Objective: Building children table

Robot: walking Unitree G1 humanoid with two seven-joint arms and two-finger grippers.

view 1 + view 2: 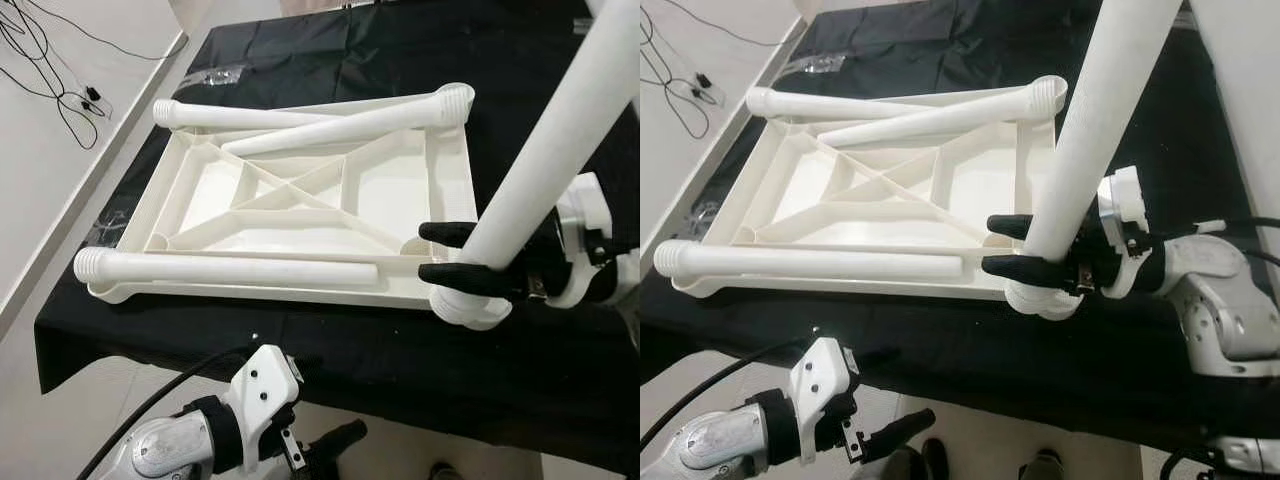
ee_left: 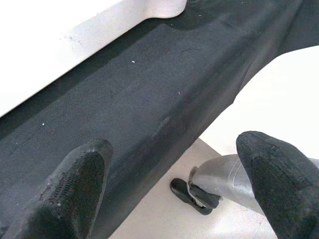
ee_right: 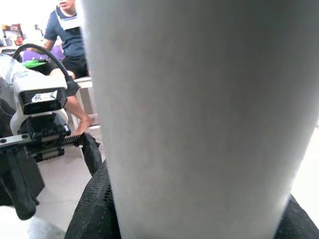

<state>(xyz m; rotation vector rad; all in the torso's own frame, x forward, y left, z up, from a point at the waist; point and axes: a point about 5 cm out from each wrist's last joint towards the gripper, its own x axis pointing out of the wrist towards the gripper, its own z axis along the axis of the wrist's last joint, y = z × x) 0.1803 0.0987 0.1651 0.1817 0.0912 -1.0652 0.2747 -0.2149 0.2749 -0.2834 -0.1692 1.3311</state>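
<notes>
A white plastic tabletop point(image 1: 300, 195) lies upside down on a black-covered table point(image 1: 330, 350), ribs facing up. Three loose white legs rest on it: one along the near edge point(image 1: 230, 270), one along the far edge point(image 1: 240, 115), and one lying diagonally point(image 1: 340, 128). A fourth white leg point(image 1: 550, 150) is held tilted at the near right corner socket point(image 1: 470, 305). My right gripper point(image 1: 450, 255) is shut on this leg just above the socket; the leg point(image 3: 199, 114) sits between its fingers. My left gripper point(image 2: 174, 184) hangs open by the table's near edge, holding nothing.
Black cables point(image 1: 60, 70) lie on the pale floor to the left of the table. A person point(image 3: 70, 35) sits in the background of the right wrist view. The black cloth point(image 2: 129, 104) hangs over the table's near edge.
</notes>
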